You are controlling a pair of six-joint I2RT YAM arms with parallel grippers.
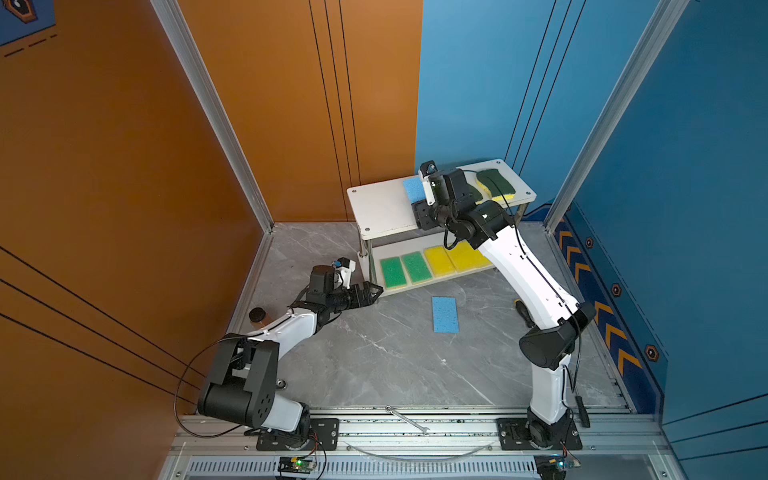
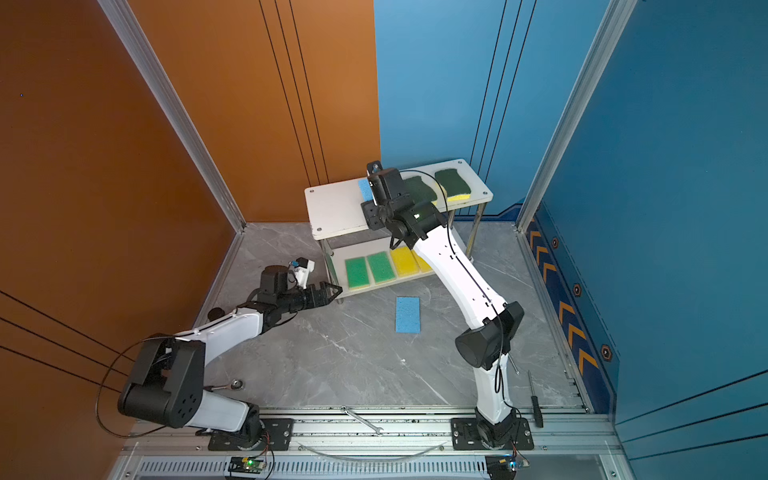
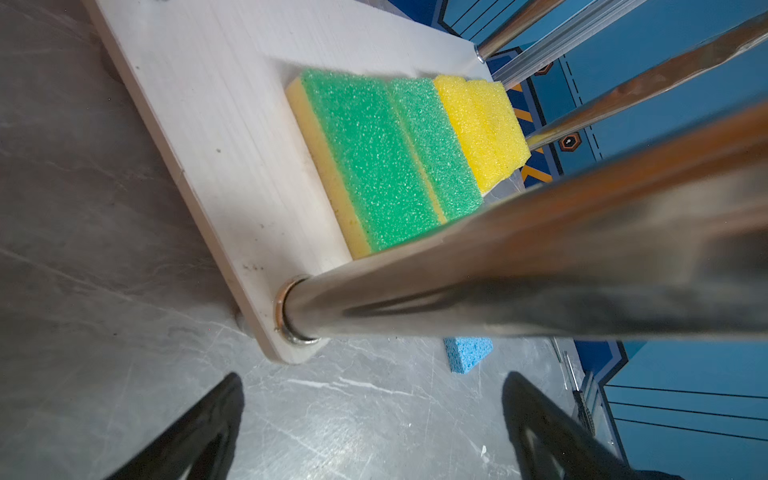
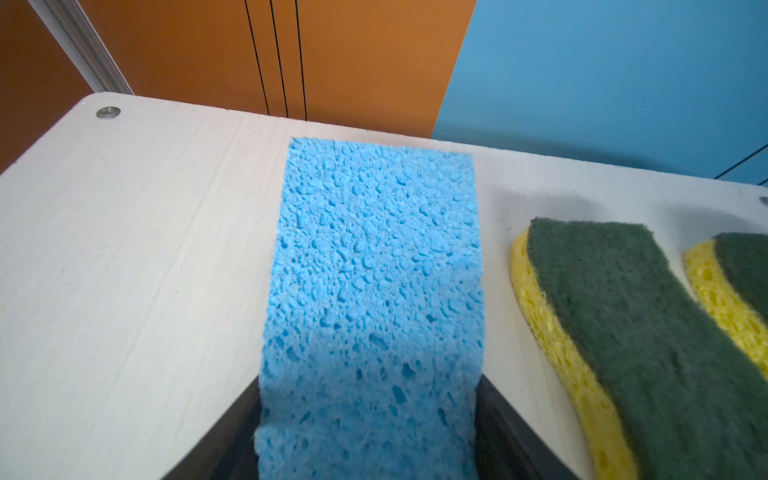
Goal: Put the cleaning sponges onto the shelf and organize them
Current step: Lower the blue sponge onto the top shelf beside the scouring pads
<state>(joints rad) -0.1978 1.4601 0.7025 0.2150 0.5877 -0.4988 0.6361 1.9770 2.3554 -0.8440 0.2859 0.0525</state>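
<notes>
Top board: a blue sponge (image 4: 374, 270) is held, running near to far, over the upper tier (image 4: 124, 249) of the shelf (image 1: 374, 208). It is just left of 2 dark-green-topped sponges (image 4: 648, 332) and apart from them.
Right gripper: the right gripper (image 4: 370, 399) straddles the sponge's near end with 1 finger at each long side. The fingers press the foam.
Left gripper: the left gripper (image 3: 374, 378) hangs open and empty, low over the tabletop (image 1: 374, 353), just beside the shelf's near left chrome post (image 3: 498, 270).
Lower board: 2 green sponges (image 1: 391, 272) and 2 yellow sponges (image 1: 439, 261) sit side by side in 1 row.
Tabletop: a second blue sponge (image 1: 445, 314) lies in front of the shelf, well apart from both grippers.
Risk, blue sponge: soft foam may cling to a finger. Pulling back before the jaws stand clear would likely drag it askew or off the near edge.
Risk, neighbours: a drift to the right could nudge the nearest dark-green-topped sponge out of line.
Risk, shelf: the left gripper is close to the post. A careless swing toward the second blue sponge could knock the light rack and shift everything on it.
Risk, arms: if both reach for that last sponge, they may collide.
</notes>
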